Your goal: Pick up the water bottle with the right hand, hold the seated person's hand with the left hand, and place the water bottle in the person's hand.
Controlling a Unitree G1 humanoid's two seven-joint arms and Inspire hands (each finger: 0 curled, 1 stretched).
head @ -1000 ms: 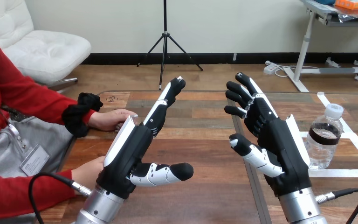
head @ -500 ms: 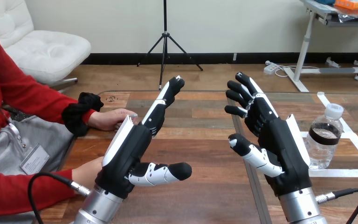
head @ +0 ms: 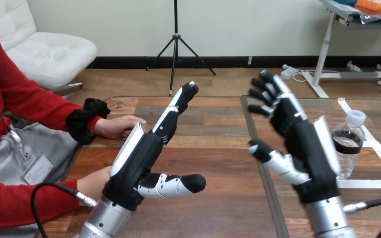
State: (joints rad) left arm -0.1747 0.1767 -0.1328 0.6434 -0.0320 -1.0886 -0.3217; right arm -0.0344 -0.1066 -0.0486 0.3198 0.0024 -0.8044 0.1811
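Note:
A clear water bottle (head: 348,144) with a white cap and a dark label stands upright on the table at the right. My right hand (head: 305,144) is raised just left of it, fingers straight and spread, thumb out, partly covering the bottle's left side; I cannot tell whether they touch. My left hand (head: 141,158) is lifted over the table's left part, open, fingers pointing away and thumb out to the right. The person's hand (head: 118,126) rests flat on the table at the left, beyond my left hand and apart from it. A second hand of the person (head: 93,181) lies near my left wrist.
White tape lines (head: 377,148) mark a square on the wooden table (head: 213,148) around the bottle. A seam runs down the table between my two hands. The person's red-sleeved arms reach in from the left edge.
My right hand has moved to the right and a little up, closer to the bottle. My left hand and the person's hands have stayed where they were.

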